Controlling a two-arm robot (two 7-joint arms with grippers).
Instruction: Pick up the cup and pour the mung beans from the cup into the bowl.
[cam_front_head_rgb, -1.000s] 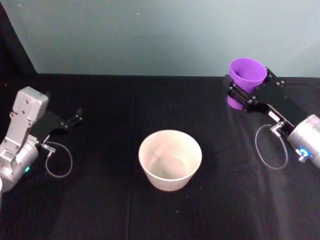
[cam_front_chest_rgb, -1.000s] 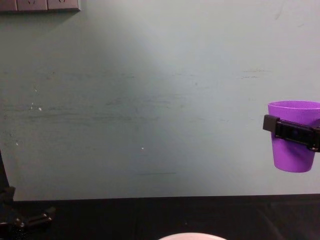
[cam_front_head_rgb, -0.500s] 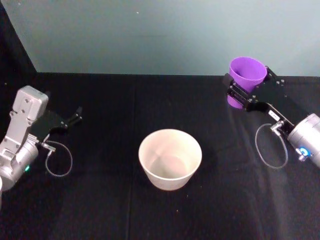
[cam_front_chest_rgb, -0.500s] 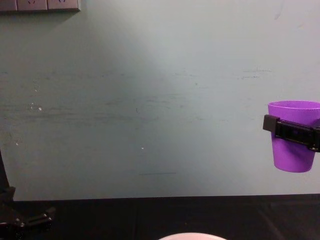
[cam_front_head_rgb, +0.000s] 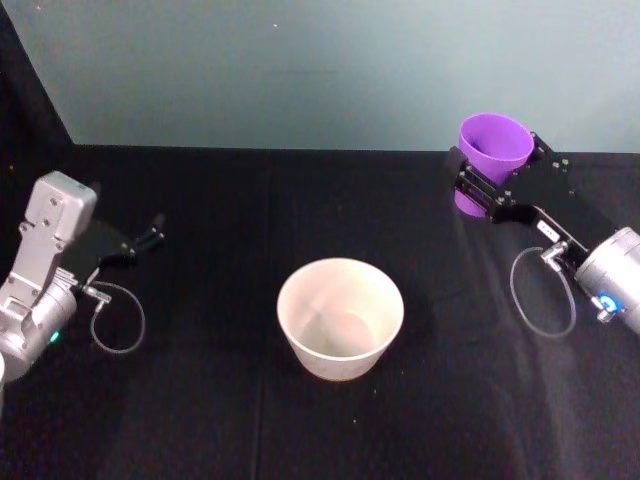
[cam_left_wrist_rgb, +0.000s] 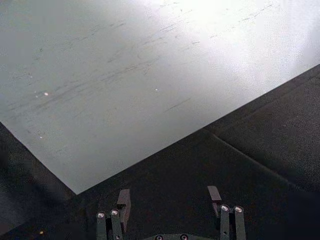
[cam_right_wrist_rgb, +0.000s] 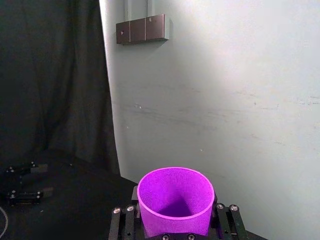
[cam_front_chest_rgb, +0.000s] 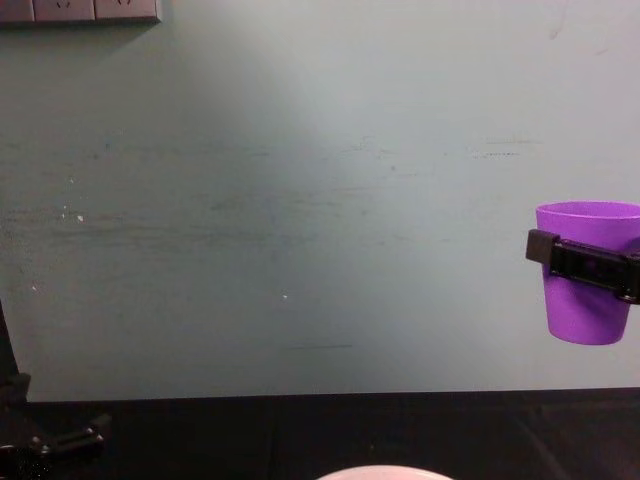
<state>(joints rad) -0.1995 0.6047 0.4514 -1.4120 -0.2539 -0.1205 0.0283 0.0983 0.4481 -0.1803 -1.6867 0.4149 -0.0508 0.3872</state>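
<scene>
Above the worktop's far-right corner, right gripper grasps the smooth purple plastic cup, axis vertical, mouth up; left gripper released.

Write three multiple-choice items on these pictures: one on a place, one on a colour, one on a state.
1. Where is the bowl? A. mid-table B. in a gripper C. against the wall
2. The cup has which colour? A. green B. purple C. white
3. The cup's state? A. lying on its side B. tipped over the bowl C. upright, held by the right gripper
Key: 1A, it stands at the black table's middle; 2B, its wall is bright purple; 3C, its rim is level, clamped above the table. The left gripper hangs open at the left.
</scene>
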